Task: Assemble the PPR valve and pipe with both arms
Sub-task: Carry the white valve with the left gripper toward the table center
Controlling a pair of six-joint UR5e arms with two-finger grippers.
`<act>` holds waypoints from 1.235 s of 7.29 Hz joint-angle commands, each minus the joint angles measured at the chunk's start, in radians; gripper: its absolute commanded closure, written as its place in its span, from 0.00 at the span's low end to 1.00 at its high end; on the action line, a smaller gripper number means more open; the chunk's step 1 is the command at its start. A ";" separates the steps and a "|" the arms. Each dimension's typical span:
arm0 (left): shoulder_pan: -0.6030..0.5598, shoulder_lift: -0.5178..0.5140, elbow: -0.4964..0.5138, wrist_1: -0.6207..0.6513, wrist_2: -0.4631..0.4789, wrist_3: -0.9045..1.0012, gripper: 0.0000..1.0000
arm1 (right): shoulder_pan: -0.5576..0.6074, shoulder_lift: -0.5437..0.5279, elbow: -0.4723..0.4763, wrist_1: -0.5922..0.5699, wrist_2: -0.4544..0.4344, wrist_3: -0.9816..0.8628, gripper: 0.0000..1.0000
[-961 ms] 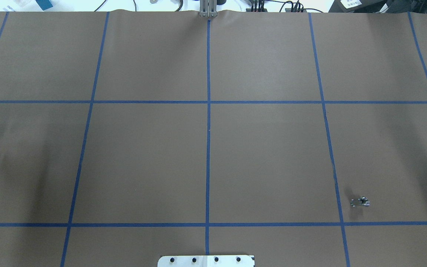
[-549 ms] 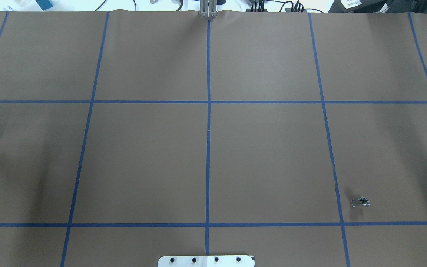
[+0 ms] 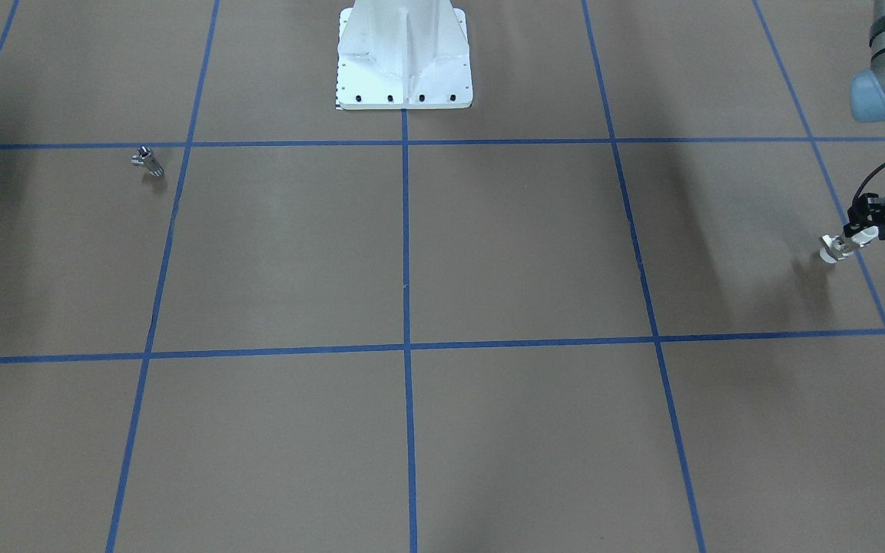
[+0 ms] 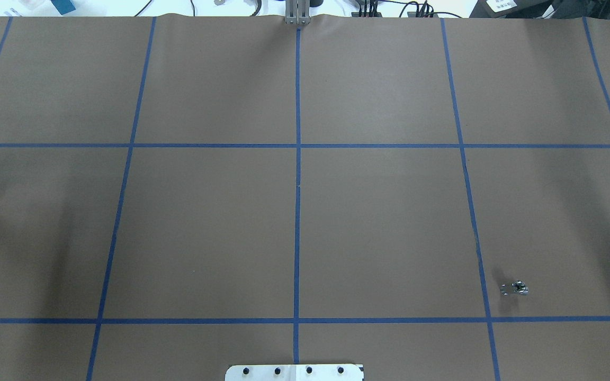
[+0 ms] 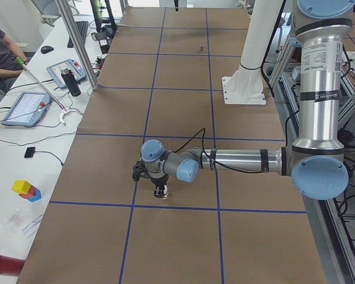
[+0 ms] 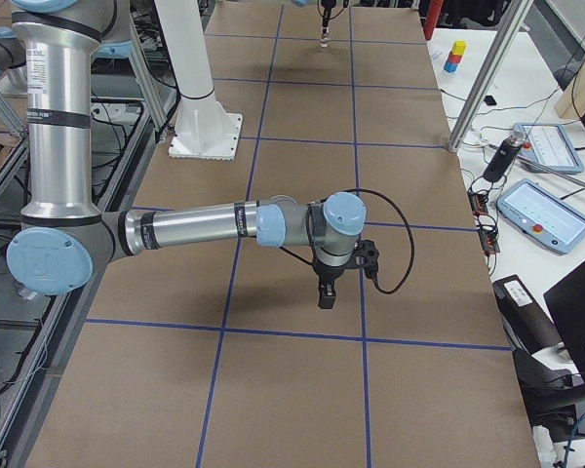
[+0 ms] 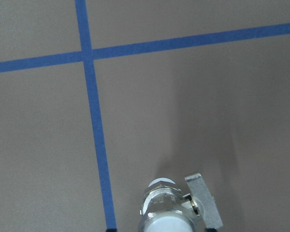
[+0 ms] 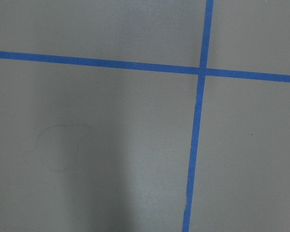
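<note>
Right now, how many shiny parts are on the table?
2. The PPR valve is at the left tool, on the robot's left; the pipe stands on its right.

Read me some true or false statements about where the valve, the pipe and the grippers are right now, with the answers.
1. The pipe lies alone on the table, with no gripper at it. True.
2. The PPR valve is at the tip of the left gripper. True.
3. Valve and pipe are already joined. False: they are far apart, towards opposite ends of the table.
4. The right wrist view shows the pipe. False: it shows only bare table and blue tape lines.
</note>
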 commanded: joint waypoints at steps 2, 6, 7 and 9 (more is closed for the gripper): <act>-0.004 0.006 -0.013 0.006 -0.088 -0.004 1.00 | 0.000 -0.002 0.002 0.000 0.003 0.002 0.00; -0.002 0.007 -0.194 0.021 -0.093 -0.187 1.00 | 0.000 -0.002 0.006 0.000 0.003 0.022 0.00; 0.039 -0.003 -0.268 0.038 -0.092 -0.309 1.00 | 0.000 -0.003 0.006 0.000 0.004 0.022 0.00; 0.197 -0.099 -0.356 0.043 -0.070 -0.607 1.00 | 0.000 -0.005 0.005 0.000 0.012 0.022 0.00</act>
